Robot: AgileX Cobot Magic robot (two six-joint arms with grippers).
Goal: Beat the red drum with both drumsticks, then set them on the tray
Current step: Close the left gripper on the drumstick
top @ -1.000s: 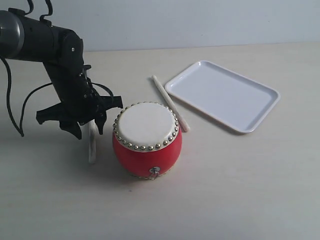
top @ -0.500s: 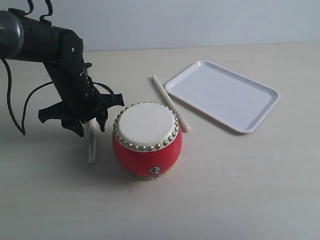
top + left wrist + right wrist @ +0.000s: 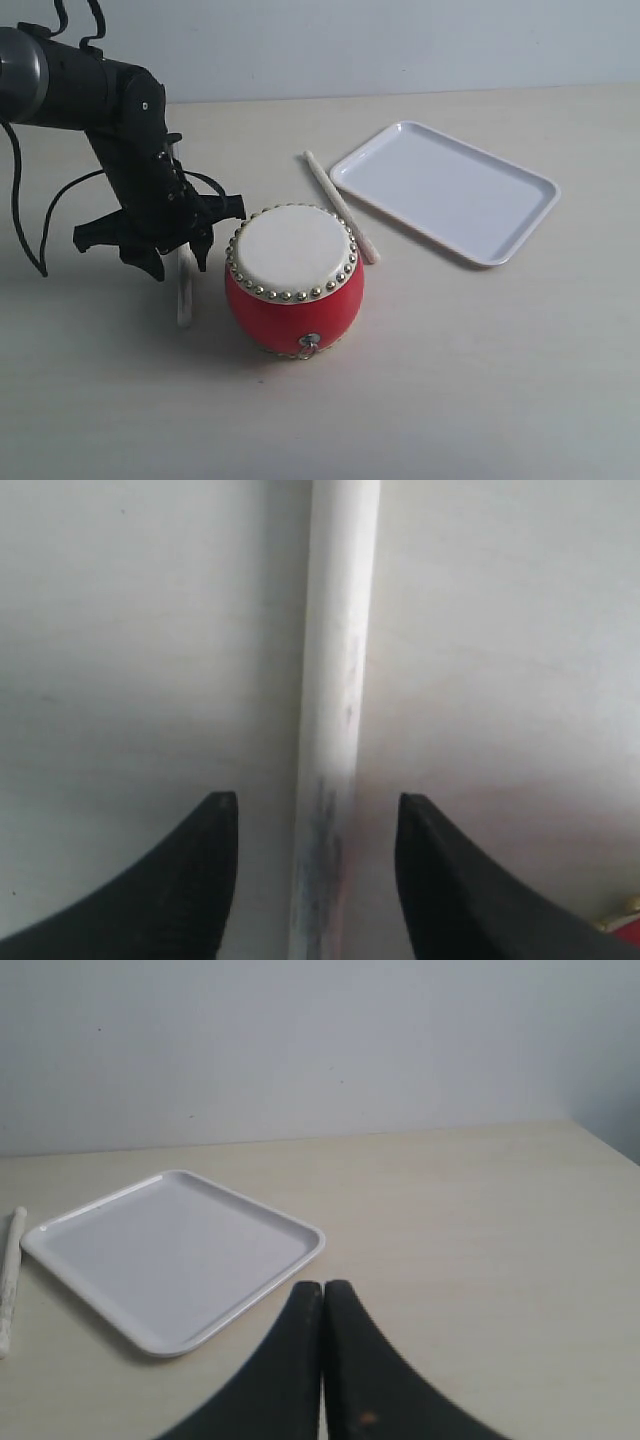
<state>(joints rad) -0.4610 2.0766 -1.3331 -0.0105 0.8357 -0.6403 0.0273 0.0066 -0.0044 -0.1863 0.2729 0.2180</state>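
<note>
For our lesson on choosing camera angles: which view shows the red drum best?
The exterior view: the whole red drum shows, with its skin, studs and ring. The left wrist view catches only what looks like a red sliver at the frame's edge; the right wrist view shows none of it.

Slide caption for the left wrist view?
Open left claw straddling a drumstick, a gap showing on both sides.

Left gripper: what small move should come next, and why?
Probably lower slightly and close on the drumstick: the left gripper stands open astride it, the stick lies flat on the table beside the red drum, and neither finger touches it yet.
</note>
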